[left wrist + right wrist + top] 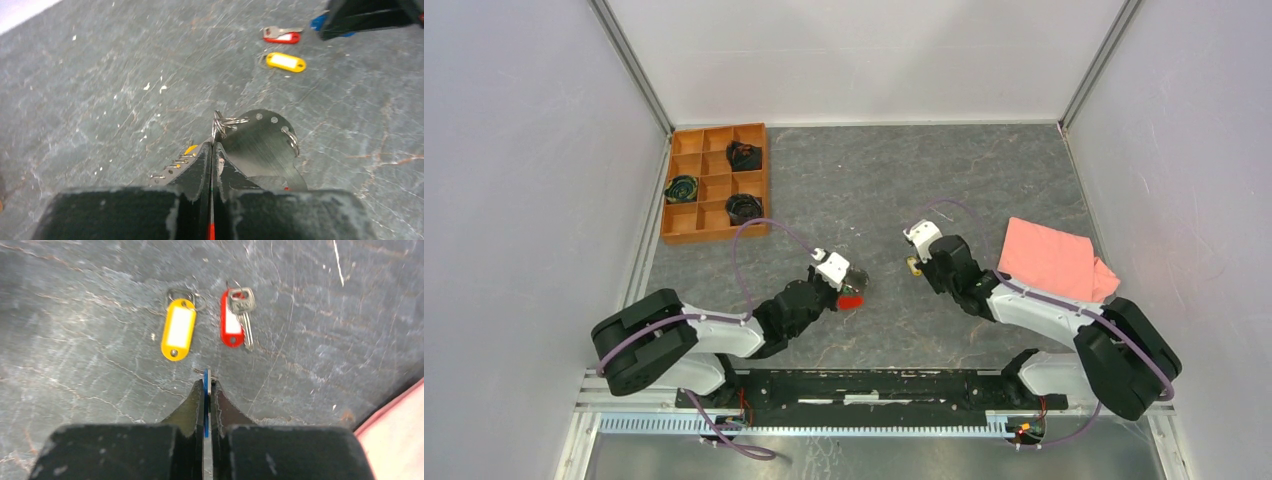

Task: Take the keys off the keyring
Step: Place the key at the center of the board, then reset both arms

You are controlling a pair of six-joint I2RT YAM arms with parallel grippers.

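Grey, scratched surface (874, 180) is carrying everything. The left end effector (212, 146) is pressing together on the keyring (218, 122), pinching its thin wire ring beside a dark perforated plate (260, 140), with a sliver of red showing low between the fingers. The right end effector (207, 386) is squeezing a blue tag (205, 376) edge-on. Just beyond it, a yellow tag (177, 330) and a red-tagged key (235, 317) are lying side by side, not touching. A pink cloth (1054, 262) is resting farther right.
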